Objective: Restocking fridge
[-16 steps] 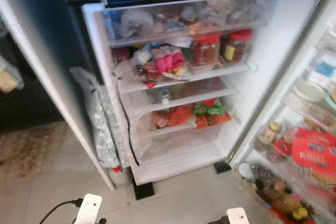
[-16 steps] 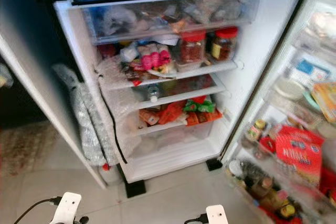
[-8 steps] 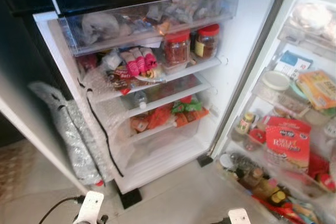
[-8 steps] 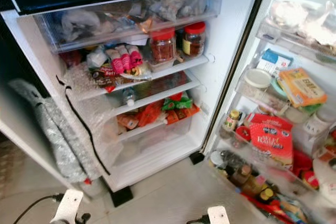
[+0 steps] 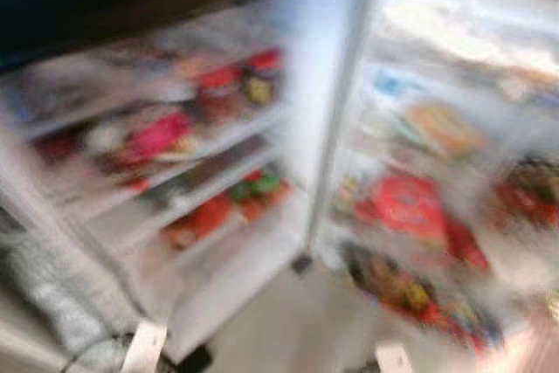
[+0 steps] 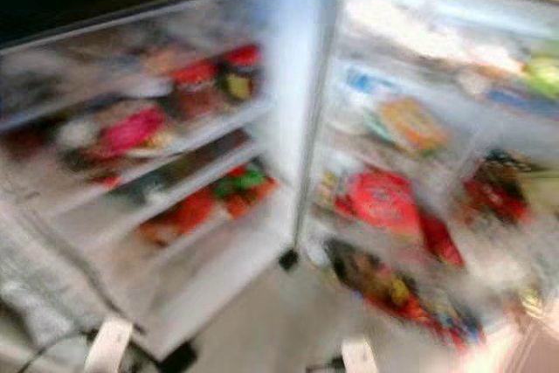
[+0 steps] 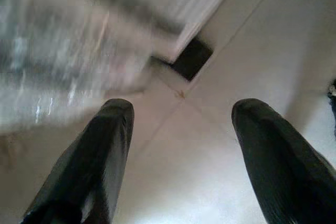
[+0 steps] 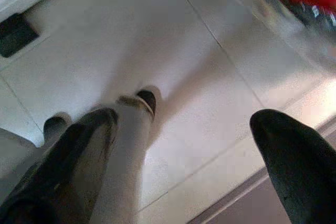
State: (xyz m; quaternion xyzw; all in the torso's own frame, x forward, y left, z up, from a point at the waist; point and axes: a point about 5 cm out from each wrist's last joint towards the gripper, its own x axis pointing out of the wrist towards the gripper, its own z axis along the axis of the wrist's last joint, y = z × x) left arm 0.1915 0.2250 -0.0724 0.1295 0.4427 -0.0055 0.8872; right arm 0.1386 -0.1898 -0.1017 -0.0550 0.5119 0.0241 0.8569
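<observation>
Change: view has swung right since a second ago and blurred; door shelves (image 5: 437, 216) now centre, so the robot is turning, no stocking begun.
Fridge (image 5: 288, 128): open, interior shelves partly full.
Left claw (image 7: 181, 129): apart, empty, above floor (image 7: 252, 51).
Right claw (image 8: 194, 145): apart, empty.
Count: two claws; blur defeats counting the goods.

Both grippers had 2 long glossy blk fingers w/ rounded tips, left gripper (image 7: 181, 124) & right gripper (image 8: 197, 140), each arm topped w/ a small white rectangular block at frame bottom, thin blk cable (image 6: 39, 345) off the left one.
</observation>
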